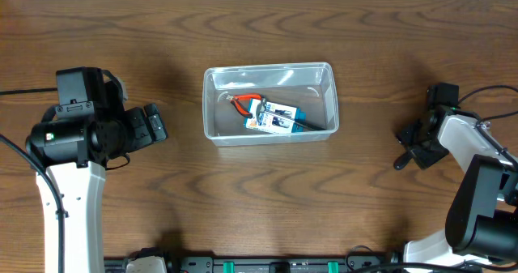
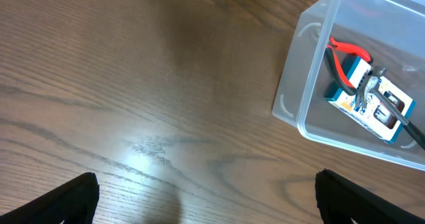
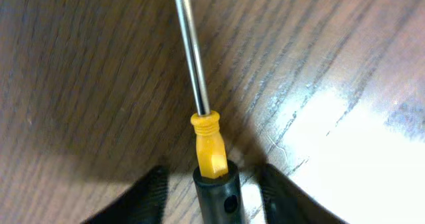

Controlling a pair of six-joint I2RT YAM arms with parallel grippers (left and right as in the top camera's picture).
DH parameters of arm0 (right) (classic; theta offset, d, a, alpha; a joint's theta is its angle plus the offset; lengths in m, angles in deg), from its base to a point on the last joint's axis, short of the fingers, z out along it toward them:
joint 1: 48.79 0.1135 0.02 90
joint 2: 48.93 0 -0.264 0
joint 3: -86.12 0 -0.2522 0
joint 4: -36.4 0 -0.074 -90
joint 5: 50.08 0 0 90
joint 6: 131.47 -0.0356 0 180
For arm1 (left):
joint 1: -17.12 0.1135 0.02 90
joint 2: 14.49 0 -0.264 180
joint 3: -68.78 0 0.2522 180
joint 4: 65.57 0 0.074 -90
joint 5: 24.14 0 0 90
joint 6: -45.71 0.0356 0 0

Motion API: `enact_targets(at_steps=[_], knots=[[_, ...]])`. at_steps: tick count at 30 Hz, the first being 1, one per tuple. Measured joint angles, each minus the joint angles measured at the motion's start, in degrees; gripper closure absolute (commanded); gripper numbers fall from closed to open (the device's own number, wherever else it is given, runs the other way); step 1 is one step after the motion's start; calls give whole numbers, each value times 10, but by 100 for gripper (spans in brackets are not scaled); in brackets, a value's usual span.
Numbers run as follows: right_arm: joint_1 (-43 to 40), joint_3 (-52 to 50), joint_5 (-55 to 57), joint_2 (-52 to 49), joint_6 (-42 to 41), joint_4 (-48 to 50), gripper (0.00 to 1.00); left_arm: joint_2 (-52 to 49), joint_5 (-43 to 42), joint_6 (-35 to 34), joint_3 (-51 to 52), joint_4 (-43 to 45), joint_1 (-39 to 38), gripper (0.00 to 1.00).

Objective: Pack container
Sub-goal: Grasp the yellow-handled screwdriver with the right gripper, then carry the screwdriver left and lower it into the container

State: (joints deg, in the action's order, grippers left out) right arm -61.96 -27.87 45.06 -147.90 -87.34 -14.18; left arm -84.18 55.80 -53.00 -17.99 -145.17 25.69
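Judging by its look, the screwdriver [image 3: 199, 84] is light and stiff. Its smooth steel shaft would slip, so the black handle below the yellow collar is the place to hold it. The right gripper [image 3: 216, 201] has 1 finger on each side of that handle, but I cannot tell whether they pinch it or stand just off it. The container [image 1: 209, 103] sits mid-table, well apart from that gripper, toward the left arm's side. It is thin clear plastic, probably light and apt to slide if bumped. Inside lie red-handled pliers [image 1: 243, 100] and a small box [image 1: 279, 119]. The left gripper [image 2: 206, 197] is spread wide, empty, near the container.
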Motion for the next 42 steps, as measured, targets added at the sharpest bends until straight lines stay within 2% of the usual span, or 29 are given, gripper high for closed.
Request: enact_targets(at_steps=[9, 13, 21, 27, 32, 36, 39, 42], knots=[[0, 0, -2, 0, -1, -1, 82, 0, 0, 0, 0, -4, 0, 4], [0, 0, -4, 1, -2, 0, 98, 0, 0, 0, 0, -4, 0, 4], [0, 2, -13, 1, 3, 1, 99, 0, 0, 0, 0, -4, 0, 4], [6, 42, -70, 2, 56, -37, 99, 0, 0, 0, 0, -4, 0, 4], [63, 161, -81, 35, 139, -71, 99, 0, 0, 0, 0, -4, 0, 4], [149, 270, -86, 79, 245, -76, 99, 0, 0, 0, 0, -4, 0, 4], [229, 325, -99, 95, 375, -74, 99, 0, 0, 0, 0, -3, 0, 4], [307, 336, -112, 98, 509, -68, 99, 0, 0, 0, 0, -3, 0, 3]])
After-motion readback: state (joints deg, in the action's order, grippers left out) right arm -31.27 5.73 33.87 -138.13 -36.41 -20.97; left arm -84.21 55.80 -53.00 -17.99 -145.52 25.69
